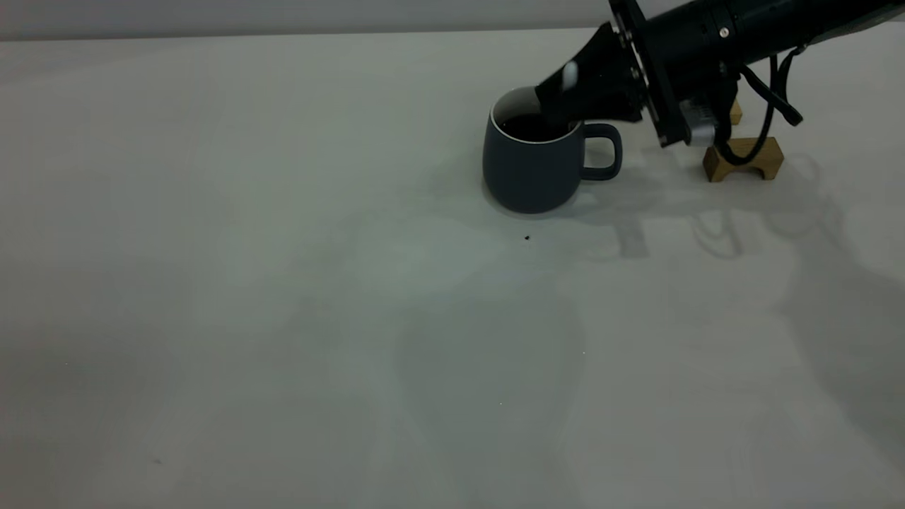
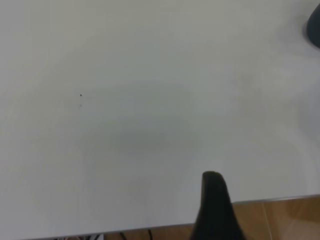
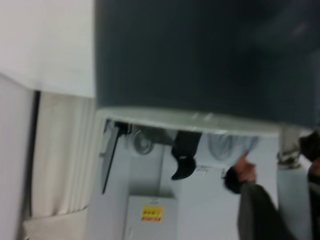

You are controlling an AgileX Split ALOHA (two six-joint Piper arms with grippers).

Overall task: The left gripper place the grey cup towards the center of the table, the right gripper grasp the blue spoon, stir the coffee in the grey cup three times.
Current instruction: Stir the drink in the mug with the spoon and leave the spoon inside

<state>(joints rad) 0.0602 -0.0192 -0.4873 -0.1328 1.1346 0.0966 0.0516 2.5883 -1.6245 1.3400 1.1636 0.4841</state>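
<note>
Off-white and matte, the table (image 1: 283, 297) carries the rounded slate-grey cup (image 1: 527, 170) of dark coffee (image 1: 527, 127) right of centre, where the right gripper (image 1: 558, 106) dips in pinching the pale blue spoon (image 1: 569, 76), while the left and right wrist views each show one black finger (image 2: 215, 210).
</note>
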